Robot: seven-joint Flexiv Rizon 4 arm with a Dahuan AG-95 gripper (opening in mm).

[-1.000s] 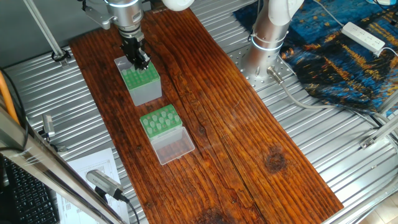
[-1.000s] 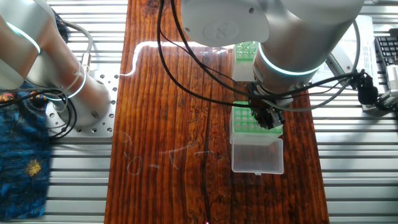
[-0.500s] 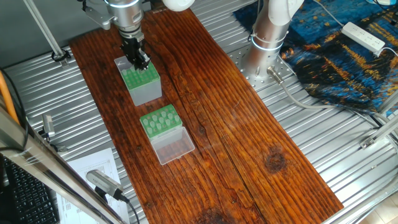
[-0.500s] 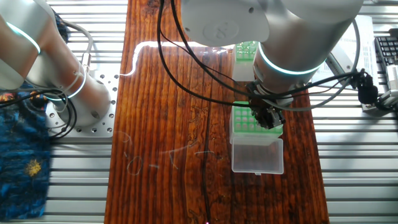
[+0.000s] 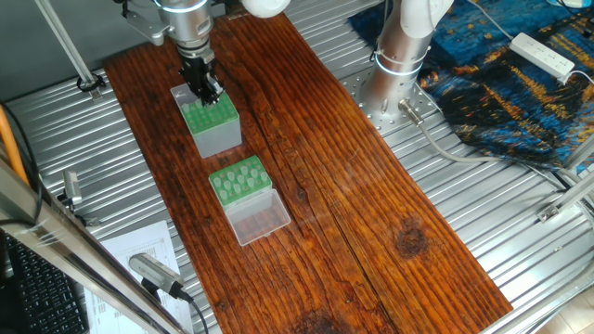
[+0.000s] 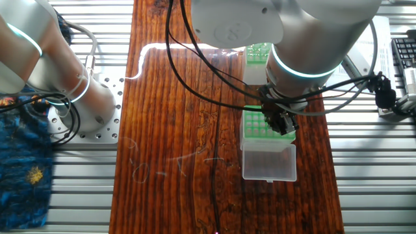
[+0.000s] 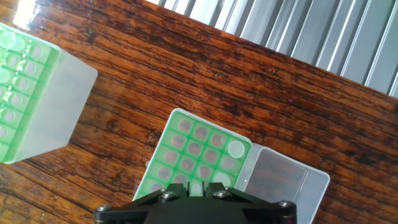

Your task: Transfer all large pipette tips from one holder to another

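My gripper [image 5: 208, 93] hangs over the far corner of the taller grey-sided holder [image 5: 219, 137], its fingers just above the green top plate. The other fixed view shows the gripper [image 6: 283, 127] over the same holder [image 6: 268, 162]. In the hand view the gripper [image 7: 197, 188] is nearly closed, with a pale large pipette tip [image 7: 196, 185] filling the narrow gap. One more tip [image 7: 236, 148] stands in a corner hole of the holder [image 7: 283, 180] and another near the fingers; the other holes look empty. The low green rack [image 5: 217, 184] carries several tips [image 5: 243, 174], and its clear lid [image 5: 258, 218] lies open.
Both boxes sit on a wooden board [image 5: 353, 204] near its left edge, with ribbed metal table beyond. The arm's base [image 5: 399, 65], a blue cloth [image 5: 520, 93] and a power strip [image 5: 543, 54] lie right. A keyboard [image 5: 28, 278] and papers [image 5: 139, 250] are front left.
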